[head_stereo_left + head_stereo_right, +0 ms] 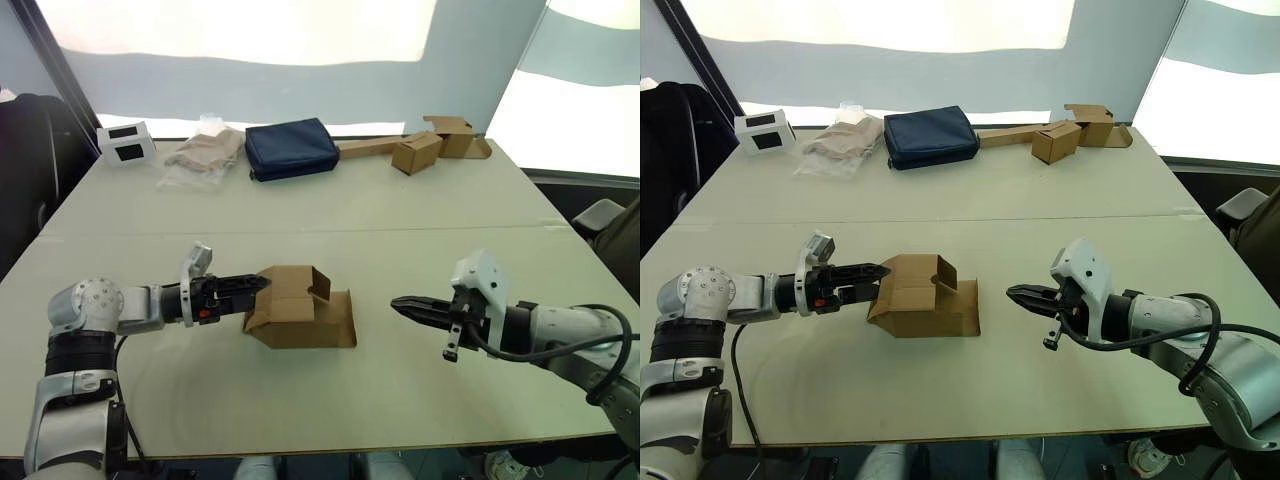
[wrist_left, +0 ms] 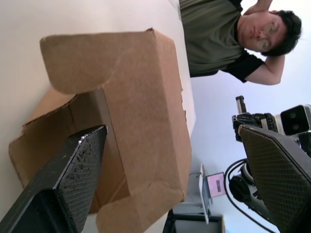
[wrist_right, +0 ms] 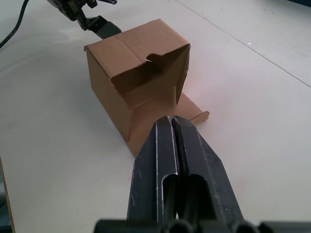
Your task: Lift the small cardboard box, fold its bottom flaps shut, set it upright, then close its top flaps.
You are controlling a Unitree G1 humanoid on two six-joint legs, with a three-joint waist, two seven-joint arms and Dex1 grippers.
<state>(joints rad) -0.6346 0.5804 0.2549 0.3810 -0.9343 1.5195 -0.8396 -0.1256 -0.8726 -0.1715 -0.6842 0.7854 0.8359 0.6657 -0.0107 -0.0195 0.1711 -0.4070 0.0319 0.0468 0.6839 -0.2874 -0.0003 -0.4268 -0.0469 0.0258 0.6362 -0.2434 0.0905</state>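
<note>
The small cardboard box lies on its side in the middle of the near table half, its open end toward my right gripper. One of its flaps rests flat on the table, and another stands up beside the opening. My left gripper is at the box's left upper edge, open wide, with the box wall between its fingers. My right gripper hovers shut a short gap to the right of the box, pointing at the opening; its fingers press together.
Along the table's far edge are a white device, a clear bag of beige material, a navy pouch and smaller tan boxes on a cardboard strip. A person sits beyond the table's right side in the left wrist view.
</note>
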